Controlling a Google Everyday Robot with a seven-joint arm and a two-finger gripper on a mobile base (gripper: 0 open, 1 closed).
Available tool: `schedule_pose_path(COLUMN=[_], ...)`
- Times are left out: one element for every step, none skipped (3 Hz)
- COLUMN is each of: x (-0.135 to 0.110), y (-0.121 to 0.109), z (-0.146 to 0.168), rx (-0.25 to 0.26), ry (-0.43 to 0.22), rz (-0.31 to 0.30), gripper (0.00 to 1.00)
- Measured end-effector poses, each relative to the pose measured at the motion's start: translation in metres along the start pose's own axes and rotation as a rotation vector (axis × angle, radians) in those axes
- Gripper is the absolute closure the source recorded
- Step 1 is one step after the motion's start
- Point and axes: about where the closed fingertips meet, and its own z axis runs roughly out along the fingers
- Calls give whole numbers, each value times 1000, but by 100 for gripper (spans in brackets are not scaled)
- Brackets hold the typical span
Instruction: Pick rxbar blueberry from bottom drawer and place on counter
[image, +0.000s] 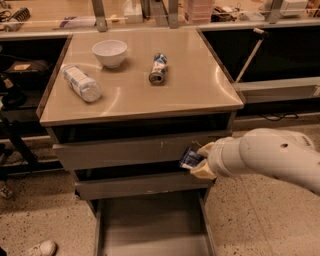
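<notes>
My gripper (196, 160) is in front of the cabinet's right side, level with the gap between the top and middle drawers. It is shut on the rxbar blueberry (190, 157), a small dark blue wrapper with pale lettering held between the tan fingers (204, 170). The bottom drawer (150, 222) is pulled open below, its flat grey floor bare. The tan counter (190, 85) lies above the gripper.
On the counter stand a white bowl (109, 52), a clear bottle (81, 83) lying at the left and a blue-white can (158, 68) lying in the middle. A shelf bench runs behind. A shoe (40, 248) is at the lower left floor.
</notes>
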Motion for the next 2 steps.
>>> schedule_pose_path(x=[-21, -42], y=[-29, -56], z=[-31, -62], rx=[76, 140], ry=[-14, -16], rz=[-19, -46], gripper=[100, 100])
